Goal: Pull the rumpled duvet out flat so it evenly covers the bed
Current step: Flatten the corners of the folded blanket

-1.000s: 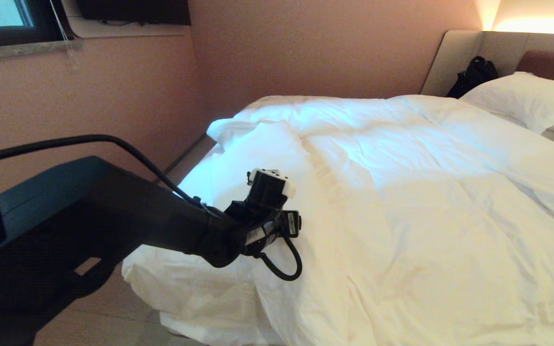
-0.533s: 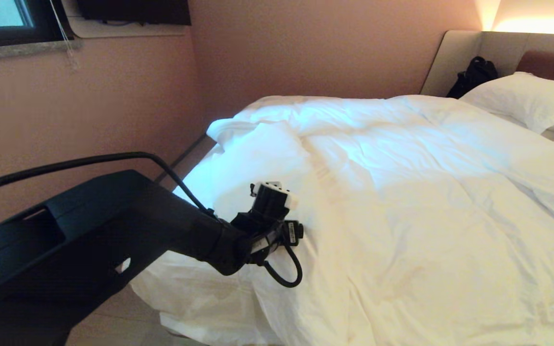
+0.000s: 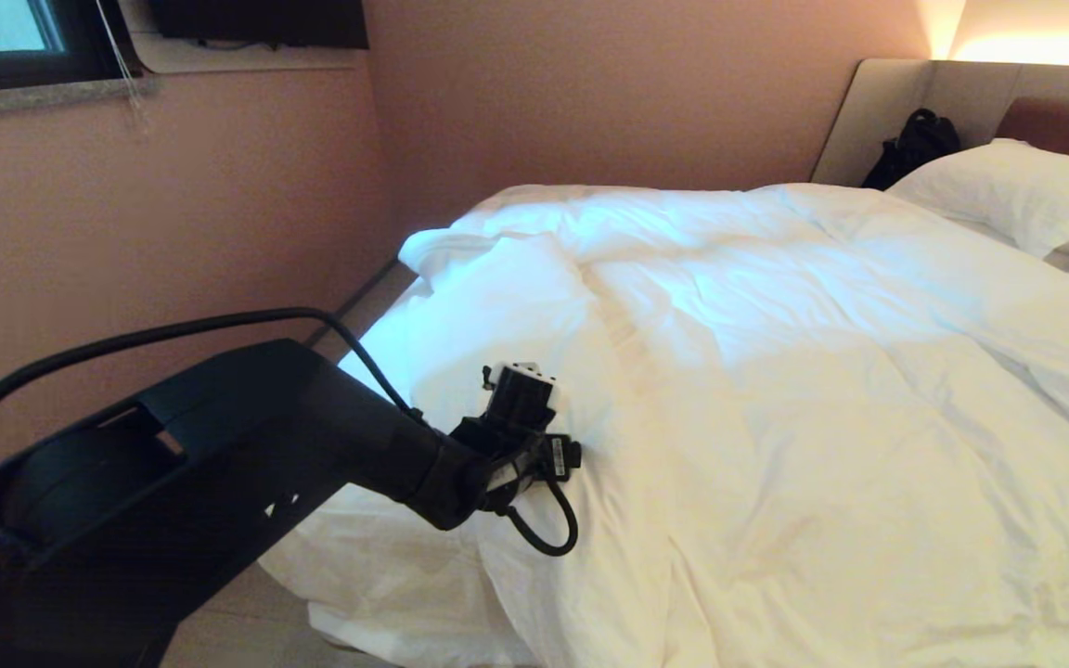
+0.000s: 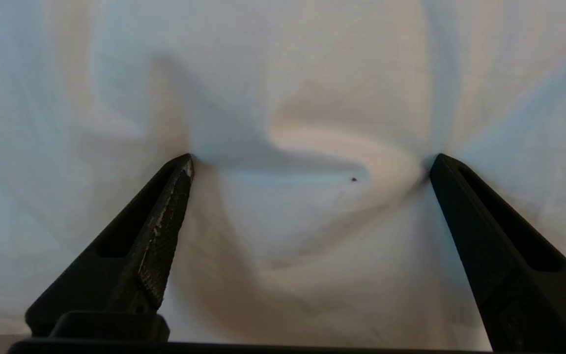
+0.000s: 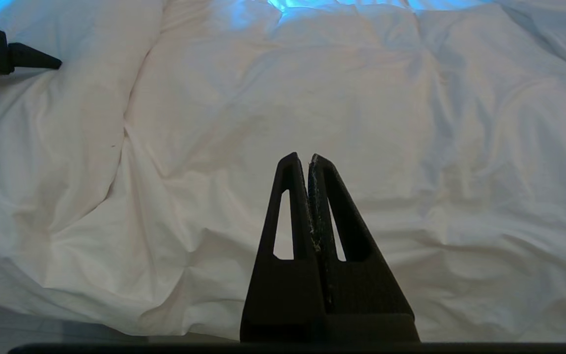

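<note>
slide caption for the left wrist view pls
Open left hand pressing both fingertips into the puffy white duvet.

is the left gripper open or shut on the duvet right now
Open. The left gripper has its fingers spread wide, both tips pressing into the duvet, with a fabric ridge between them, not pinched.

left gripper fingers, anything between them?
Only a puffed fold of the duvet. In the left wrist view, the left gripper is open, both tips pressed into the cloth.

No words, numbers or brand marks can be read anywhere. A small white label (image 3: pixel 557 450) sits on the left arm's wrist, but its print is too tiny to make out.
</note>
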